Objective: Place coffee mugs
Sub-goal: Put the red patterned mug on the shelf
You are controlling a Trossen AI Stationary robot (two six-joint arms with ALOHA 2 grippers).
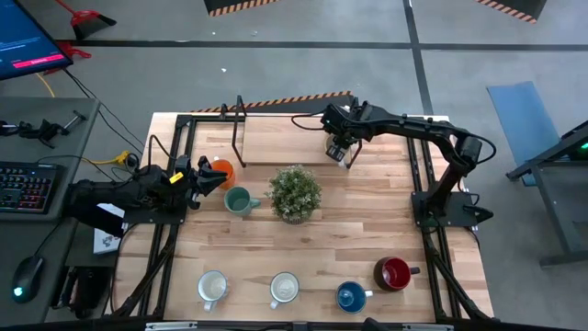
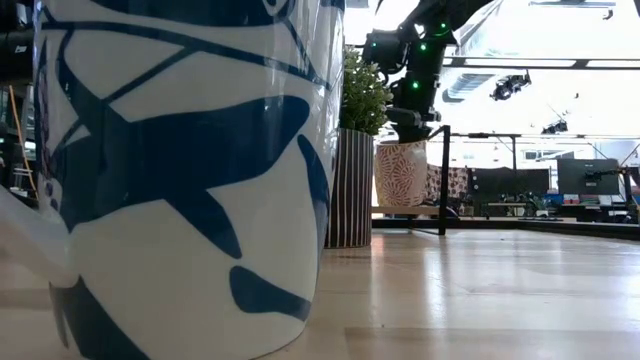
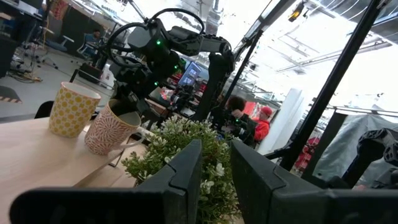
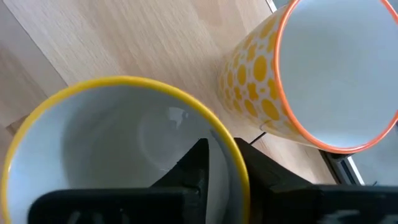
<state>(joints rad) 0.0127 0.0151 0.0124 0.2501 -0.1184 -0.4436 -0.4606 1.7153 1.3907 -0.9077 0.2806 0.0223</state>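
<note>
My right gripper [image 1: 342,154] hangs over the table's far side, pointing steeply down, its fingers [image 4: 200,163] slightly parted astride the yellow rim of a pink-patterned mug [image 3: 112,127]. A yellow-dotted mug with an orange rim [image 4: 323,74] stands right beside that mug. My left gripper [image 1: 207,176] waits open and holding nothing at the table's left, next to the orange mug [image 1: 221,169] and the teal mug [image 1: 241,200]. Two white mugs [image 1: 212,287], a blue mug [image 1: 351,296] and a dark red mug [image 1: 395,273] stand in a row by the near edge. My right gripper has one finger inside the patterned mug and one outside, at the near part of its rim [image 4: 240,163], coming from above. A strip of the white inside shows between the inner finger and the rim. Whether either finger touches the rim, I cannot tell.
A leafy potted plant [image 1: 294,193] stands mid-table between the two arms. A black metal frame [image 1: 241,129] rises at the far left of the table. In the low view a large blue-and-white mug [image 2: 180,170] fills the left half. People sit in the room beyond [image 3: 258,127].
</note>
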